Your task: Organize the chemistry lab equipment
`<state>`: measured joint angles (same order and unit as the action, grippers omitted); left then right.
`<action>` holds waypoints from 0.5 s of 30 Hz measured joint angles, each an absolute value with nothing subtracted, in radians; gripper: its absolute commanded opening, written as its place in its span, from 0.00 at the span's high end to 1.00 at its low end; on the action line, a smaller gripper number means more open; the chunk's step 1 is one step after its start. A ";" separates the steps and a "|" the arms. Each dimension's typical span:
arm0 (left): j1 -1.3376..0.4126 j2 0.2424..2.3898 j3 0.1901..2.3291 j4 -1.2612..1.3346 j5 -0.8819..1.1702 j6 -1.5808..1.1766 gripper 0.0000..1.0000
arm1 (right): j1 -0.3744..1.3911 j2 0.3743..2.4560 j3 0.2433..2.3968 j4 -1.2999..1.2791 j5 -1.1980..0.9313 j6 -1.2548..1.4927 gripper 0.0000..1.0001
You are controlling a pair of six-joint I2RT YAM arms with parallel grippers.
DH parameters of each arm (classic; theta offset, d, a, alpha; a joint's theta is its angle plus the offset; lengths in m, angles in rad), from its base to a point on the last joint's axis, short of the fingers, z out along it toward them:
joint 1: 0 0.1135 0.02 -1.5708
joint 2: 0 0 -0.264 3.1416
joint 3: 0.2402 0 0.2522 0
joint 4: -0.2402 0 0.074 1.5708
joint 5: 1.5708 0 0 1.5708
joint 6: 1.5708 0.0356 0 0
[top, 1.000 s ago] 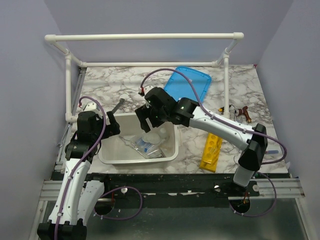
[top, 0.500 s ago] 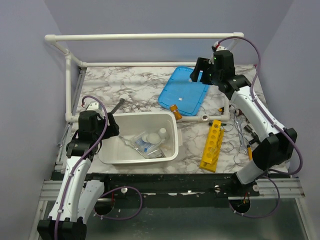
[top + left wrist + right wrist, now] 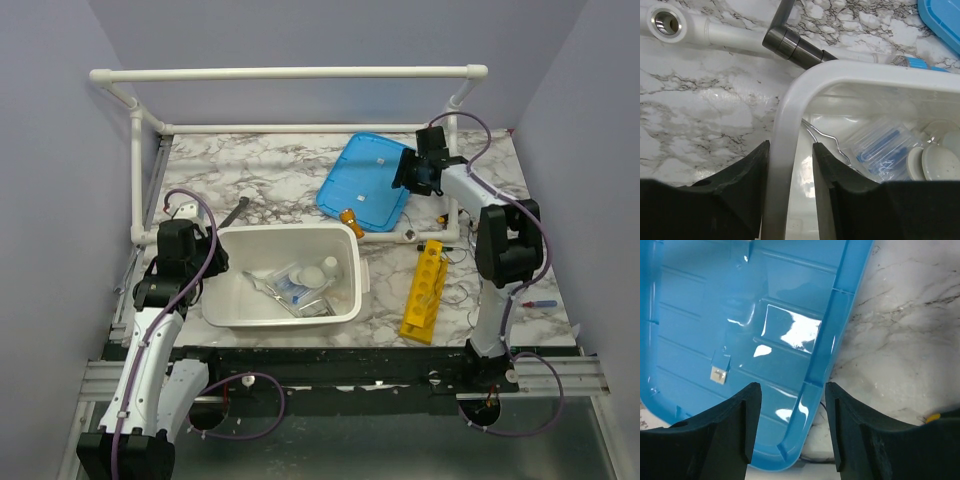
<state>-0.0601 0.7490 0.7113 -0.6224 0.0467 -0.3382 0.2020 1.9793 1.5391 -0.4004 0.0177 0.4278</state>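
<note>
The white tub (image 3: 345, 250) holds lab equipment: clear bags with blue parts (image 3: 880, 150), white round caps (image 3: 935, 162) and a bent wire piece (image 3: 826, 138). My left gripper (image 3: 790, 147) straddles the tub's left rim (image 3: 785, 120). Its outer finger touches the rim, and a thin gap shows at the inner finger. My right gripper (image 3: 792, 425) stands open astride the right edge of the blue lid (image 3: 765, 325), touching neither side. A yellow holed rack (image 3: 425, 290) lies right of the tub. A small amber bottle (image 3: 348, 217) sits by the lid's near corner.
White pipe frame (image 3: 290, 73) runs along the back and left, with its front bar near the rack. A dark metal handle (image 3: 792, 42) lies behind the tub's corner. Thin wires (image 3: 470, 270) and a small red-blue item (image 3: 536, 303) lie at the right.
The right arm swung from over the tub to the back right, then came down at the lid's edge. The left jaws narrowed round the tub rim; the tub shifted slightly right.
</note>
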 measured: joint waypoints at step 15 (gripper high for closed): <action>-0.061 0.757 0.708 -0.618 0.088 -0.317 0.86 | 0.201 2.099 1.587 -0.394 0.112 0.445 0.51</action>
